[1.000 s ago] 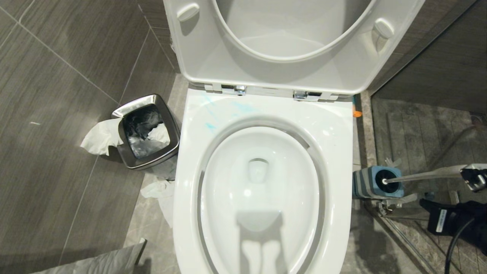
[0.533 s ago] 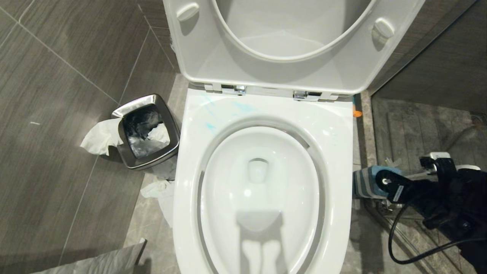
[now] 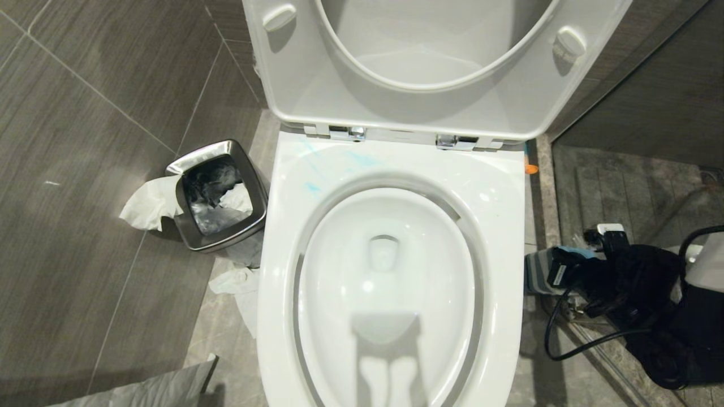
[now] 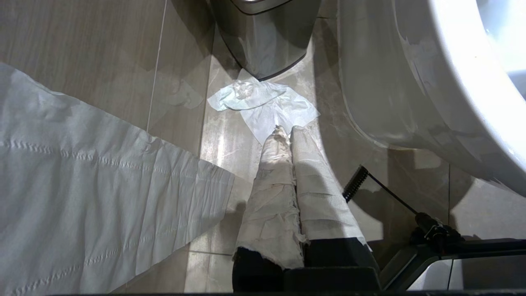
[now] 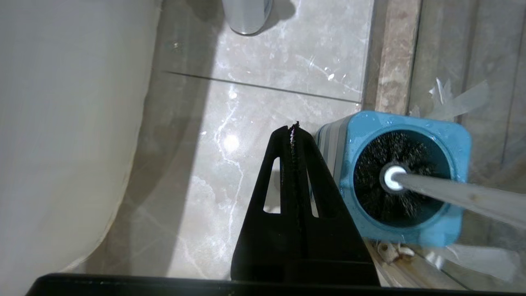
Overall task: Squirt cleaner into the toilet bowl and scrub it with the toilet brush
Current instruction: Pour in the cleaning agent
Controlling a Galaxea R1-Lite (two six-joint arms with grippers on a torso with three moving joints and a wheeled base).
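in the head view the toilet bowl (image 3: 390,282) is seen from above with seat and lid raised, and faint streaks of turquoise cleaner (image 3: 312,186) are seen on the back left of its rim. a steel waste bin (image 3: 218,195) with tissue (image 3: 148,204) hanging from it is shown to the bowl's left. on the right, the right arm's black wrist is laid over the striped grey holder (image 3: 536,272), so the toilet brush is largely hidden there.

that gap is filled by the right wrist view: the holder's blue top (image 5: 452,135) is shown whole, with the dark bristles of the toilet brush (image 5: 396,179) seated in it and the grey handle leading away. the right gripper (image 5: 293,127) is seen with its fingers pressed together, nothing between them, its tips just beside the holder's near wall; whether they touch it cannot be told.

the left gripper (image 4: 285,131), unseen from the head, is shown only by the left wrist view: its cloth-wrapped fingers (image 4: 275,185) are closed together, empty, over floor tiles near a crumpled tissue (image 4: 263,102), beside the bowl's outer wall.
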